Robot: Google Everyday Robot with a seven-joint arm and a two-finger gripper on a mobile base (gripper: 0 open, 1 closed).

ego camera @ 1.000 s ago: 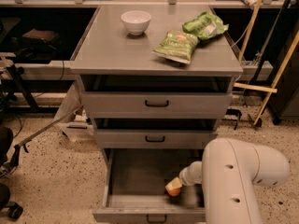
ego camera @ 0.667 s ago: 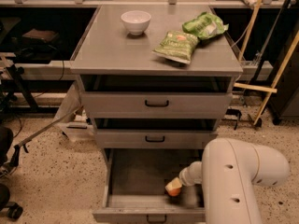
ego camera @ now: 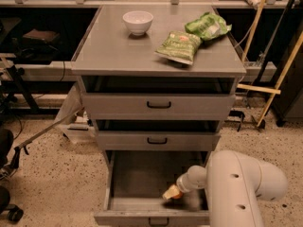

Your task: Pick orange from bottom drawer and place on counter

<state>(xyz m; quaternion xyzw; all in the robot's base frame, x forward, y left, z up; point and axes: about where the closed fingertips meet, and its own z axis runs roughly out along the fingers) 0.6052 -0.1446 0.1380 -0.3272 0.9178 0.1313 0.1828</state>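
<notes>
Barely anything has shifted since a second ago: the gripper (ego camera: 171, 193) sits in the bottom drawer (ego camera: 142, 174), at the orange (ego camera: 177, 196), below the front edge of the tabletop (ego camera: 118, 51), just right of its middle. Whether it grips, I cannot tell. Lifting with a loose hold could drop the fruit, or clip the middle drawer (ego camera: 189, 141).

Speckled terrazzo floor (ego camera: 52, 178) is spreading out to both sides. Dark racking (ego camera: 33, 37) is standing behind, at left. Pale wooden poles (ego camera: 283, 82) are leaning at right. A black caster (ego camera: 13, 214) is showing lower left, with a thin rod (ego camera: 45, 132) lying slantwise nearby. The hand (ego camera: 173, 193) is hanging inside the open bottom drawer (ego camera: 137, 183).
</notes>
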